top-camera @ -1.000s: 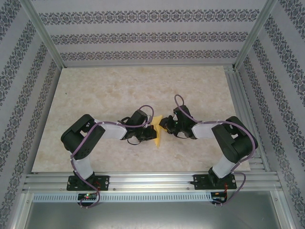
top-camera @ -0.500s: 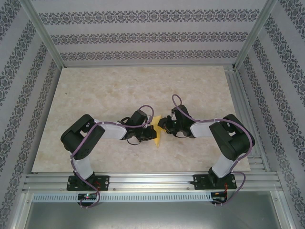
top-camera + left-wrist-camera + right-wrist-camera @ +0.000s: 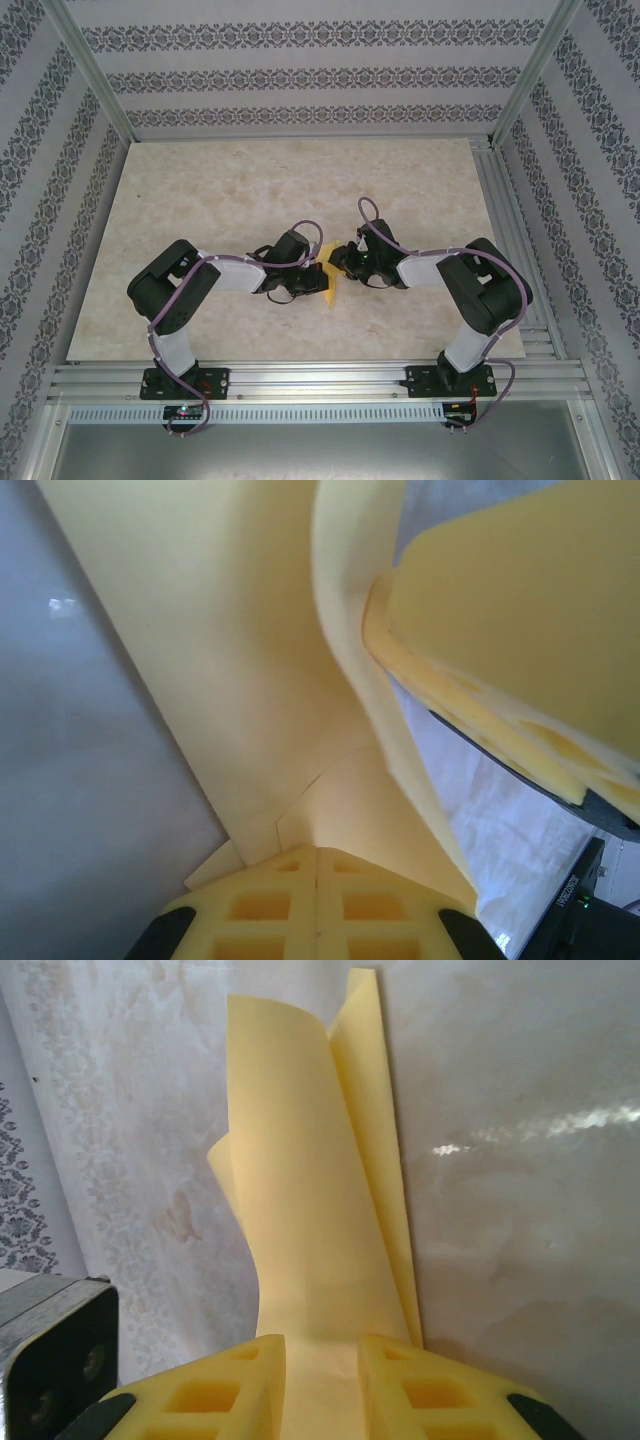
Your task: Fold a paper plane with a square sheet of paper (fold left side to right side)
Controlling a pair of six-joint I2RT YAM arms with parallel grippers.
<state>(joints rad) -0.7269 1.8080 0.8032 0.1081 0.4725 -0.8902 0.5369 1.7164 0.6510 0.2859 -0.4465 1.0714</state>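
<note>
The yellow-orange sheet of paper (image 3: 329,287) lies partly folded at the table's middle, between both grippers. My left gripper (image 3: 318,272) is shut, its fingertips (image 3: 317,852) set against the paper (image 3: 230,660), where folded layers and a crease meet. Whether the tips pinch a layer I cannot tell. A flap curls up to the right, towards one yellow finger (image 3: 520,630) of the right gripper. My right gripper (image 3: 339,262) stands a little open (image 3: 322,1345), and the raised flap (image 3: 300,1190) runs through the gap between its fingers, not clamped. The arms hide most of the sheet from above.
The marble-patterned table top (image 3: 230,190) spreads bare behind and beside the arms. An aluminium frame rail (image 3: 310,380) runs along the near edge, with patterned walls on three sides.
My right gripper has crept left, closer to the left gripper and over the paper, so less yellow shows from above. The left arm has stayed still.
</note>
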